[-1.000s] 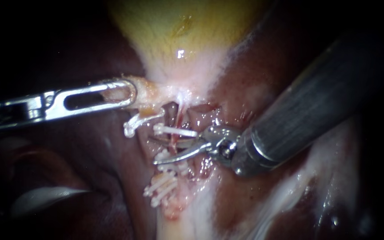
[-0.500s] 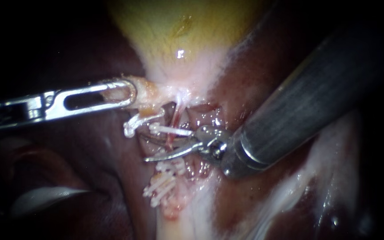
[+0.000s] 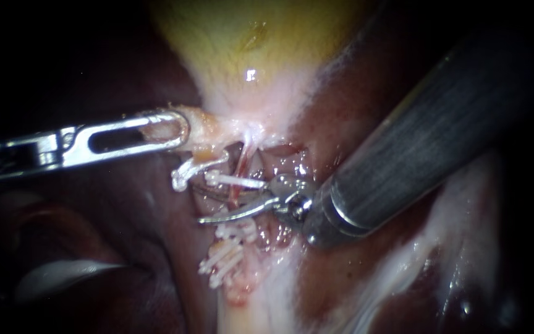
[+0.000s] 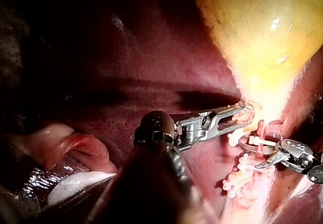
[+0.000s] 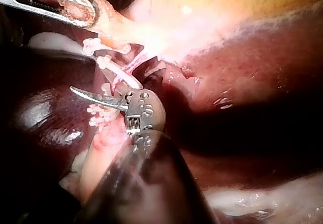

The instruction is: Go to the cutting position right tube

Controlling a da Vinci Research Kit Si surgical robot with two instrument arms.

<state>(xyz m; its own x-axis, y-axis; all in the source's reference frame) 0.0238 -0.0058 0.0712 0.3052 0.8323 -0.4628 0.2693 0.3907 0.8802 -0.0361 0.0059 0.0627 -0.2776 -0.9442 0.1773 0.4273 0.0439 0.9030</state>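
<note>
Right instrument (image 3: 211, 207): blades apart, advanced toward 9 o'clock over last second. They now straddle right tube (image 3: 242, 164), thin red strand running 12 to 6, at 6 o'clock of clip (image 3: 236, 182). I judge cutting position nearly reached. Left instrument (image 3: 177, 131) unmoved, jaws clamped on gallbladder (image 3: 248, 49) neck.

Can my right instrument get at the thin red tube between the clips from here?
Probably yes: the right instrument has its tool open, the red tube seemingly between the blades, clips above and below, nothing across the path.
</note>
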